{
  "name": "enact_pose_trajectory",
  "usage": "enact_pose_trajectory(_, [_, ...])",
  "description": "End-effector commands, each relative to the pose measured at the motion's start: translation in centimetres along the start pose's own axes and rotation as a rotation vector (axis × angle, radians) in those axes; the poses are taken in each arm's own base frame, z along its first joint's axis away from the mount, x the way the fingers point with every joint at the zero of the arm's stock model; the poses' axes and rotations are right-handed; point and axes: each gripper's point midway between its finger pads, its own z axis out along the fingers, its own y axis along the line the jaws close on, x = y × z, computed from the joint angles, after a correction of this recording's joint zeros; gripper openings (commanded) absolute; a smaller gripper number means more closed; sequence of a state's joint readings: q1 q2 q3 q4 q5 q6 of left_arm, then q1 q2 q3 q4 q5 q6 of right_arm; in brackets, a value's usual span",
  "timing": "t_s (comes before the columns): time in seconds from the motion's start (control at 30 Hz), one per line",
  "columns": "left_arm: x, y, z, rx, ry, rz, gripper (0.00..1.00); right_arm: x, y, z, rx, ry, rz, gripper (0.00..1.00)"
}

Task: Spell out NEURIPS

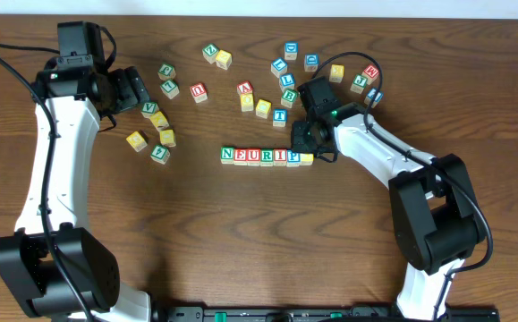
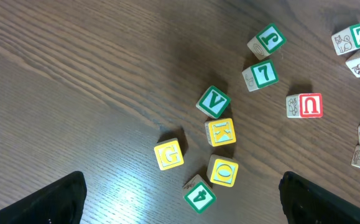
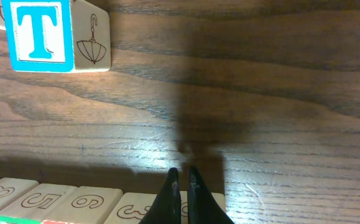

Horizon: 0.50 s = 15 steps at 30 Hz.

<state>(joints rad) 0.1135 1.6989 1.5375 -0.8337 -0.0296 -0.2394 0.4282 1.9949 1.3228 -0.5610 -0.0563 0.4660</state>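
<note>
A row of wooden cubes lies at the table's middle: N, E, U, R, I, P, then a yellow cube whose letter I cannot read. My right gripper is shut and empty, its tips over the row's right end, above the cubes' side faces. My left gripper is open and empty, high above a loose group of cubes at the left.
Loose cubes lie behind the row, among them a blue T. Under the left gripper are V, K, O, G and 4. More cubes lie at the back right.
</note>
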Motion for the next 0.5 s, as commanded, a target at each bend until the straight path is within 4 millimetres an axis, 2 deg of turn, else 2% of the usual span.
enact_pose_trajectory(0.0, [-0.12, 0.15, 0.27, -0.011, 0.003, -0.003, 0.98, 0.26, 0.21, 0.25, -0.001, 0.011, -0.004, 0.01])
enact_pose_trajectory(0.47, [-0.12, 0.14, 0.27, -0.01, 0.004, -0.003, 0.98, 0.4, 0.45, 0.24, -0.016, 0.018, -0.016, 0.01])
